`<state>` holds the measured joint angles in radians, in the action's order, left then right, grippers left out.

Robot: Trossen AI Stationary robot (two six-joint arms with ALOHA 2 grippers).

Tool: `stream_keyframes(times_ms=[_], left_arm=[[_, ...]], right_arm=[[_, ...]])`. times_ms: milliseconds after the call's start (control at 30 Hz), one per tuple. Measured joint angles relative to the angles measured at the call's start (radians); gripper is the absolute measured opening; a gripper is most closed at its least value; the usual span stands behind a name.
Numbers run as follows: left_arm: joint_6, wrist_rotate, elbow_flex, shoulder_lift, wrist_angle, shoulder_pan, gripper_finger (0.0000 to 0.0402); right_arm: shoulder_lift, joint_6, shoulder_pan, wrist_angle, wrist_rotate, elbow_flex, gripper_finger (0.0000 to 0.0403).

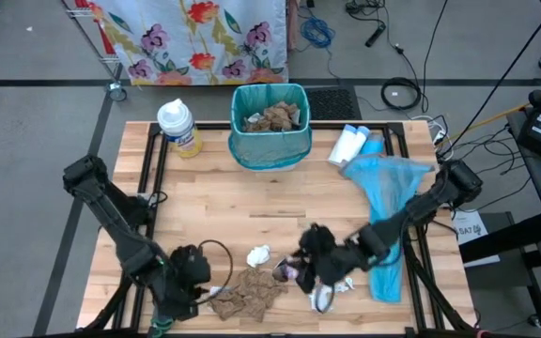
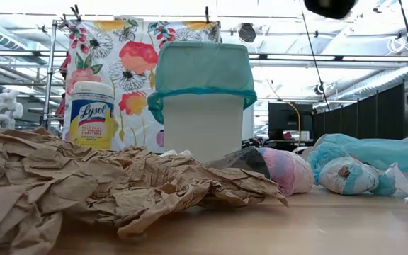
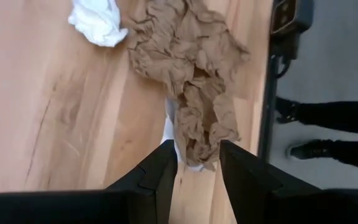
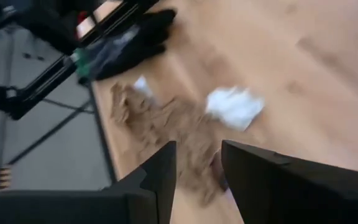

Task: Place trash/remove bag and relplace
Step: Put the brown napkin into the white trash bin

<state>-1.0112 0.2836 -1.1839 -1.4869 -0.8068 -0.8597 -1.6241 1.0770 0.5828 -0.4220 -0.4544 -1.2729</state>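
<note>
A crumpled brown paper towel [image 1: 249, 291] lies flat near the table's near edge, with a white tissue scrap [image 1: 258, 254] just beyond it and a shiny purple wrapper ball [image 1: 287, 272] to its right. My left gripper [image 3: 199, 165] is above the towel's left end, part open. My right gripper [image 4: 199, 162] comes from the right, a little open, with its fingertips beside the wrapper ball; I see no touch. At the far edge stands the bin [image 1: 270, 141], lined with a teal bag and holding brown paper. My left gripper hovers over the brown paper towel's narrow left end [image 3: 197, 140], coming from the table's left. The gap between its fingers is empty. The towel [image 3: 185, 56] lies spread on the table.
A Lysol canister [image 1: 178, 127] stands left of the bin and white bottles [image 1: 348, 145] lie to its right. A loose blue bag [image 1: 383, 188] lies along the right side under my right arm. White scraps [image 1: 344, 284] sit near the right gripper. A person's legs [image 3: 328, 130] stand beyond the near edge.
</note>
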Motion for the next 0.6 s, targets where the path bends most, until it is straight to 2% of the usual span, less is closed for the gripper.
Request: stream_keyframes(times_ms=[167,367,600], left_arm=[[0.048,-0.056,0.000,-0.071,0.045,0.006,0.0127],[0.135,-0.131,0.000,-0.137,0.182,0.014,0.0127],[0.137,-0.170,0.001,-0.206,0.198,0.052,0.0127]], right_arm=[[0.000,0.132,0.089,0.104,-0.075,0.099,0.0116],[0.000,0.239,0.171,0.109,-0.139,0.105,0.0116],[0.000,0.277,0.230,0.105,-0.232,0.105,0.0116]])
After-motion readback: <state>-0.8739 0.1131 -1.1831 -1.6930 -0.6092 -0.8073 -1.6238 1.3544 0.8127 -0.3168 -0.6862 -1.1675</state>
